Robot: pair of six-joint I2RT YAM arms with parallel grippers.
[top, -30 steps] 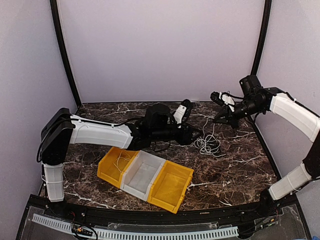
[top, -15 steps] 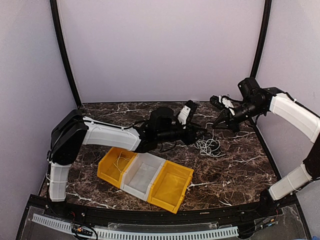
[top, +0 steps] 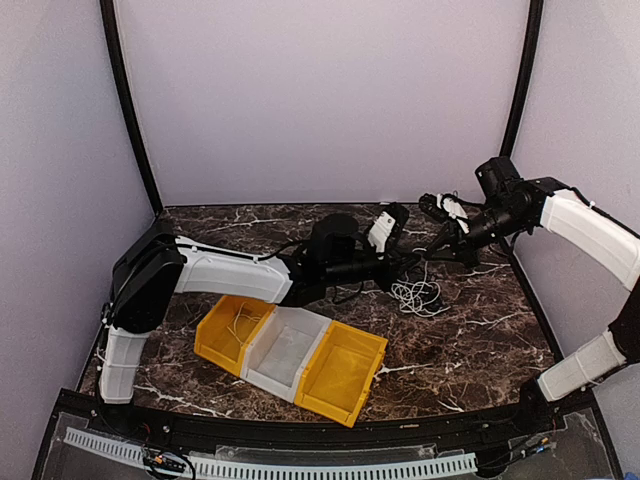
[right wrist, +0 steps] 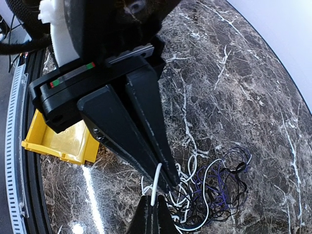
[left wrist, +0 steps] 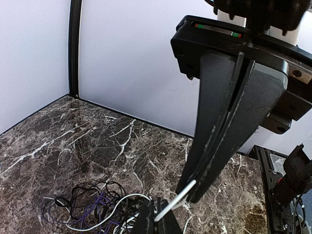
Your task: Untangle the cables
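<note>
Marble table [top: 470,345] bears three bins [top: 290,352], leftmost holding thin white cable [top: 239,323].

Left wrist view: the bottom edge is cutting off the left gripper [left wrist: 157,220] and part of the cable tangle [left wrist: 87,208]. Top view: the right gripper [top: 428,252] is appearing too small to show its hold on the white cable [left wrist: 176,199].

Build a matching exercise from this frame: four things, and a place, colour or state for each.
1 short white cable
2 tangled pile
3 middle bin
4 right-end bin

a yellow
b lying on the table
c pinched by left pincer and right pincer
d white

Pairs: 1-c, 2-b, 3-d, 4-a
</note>
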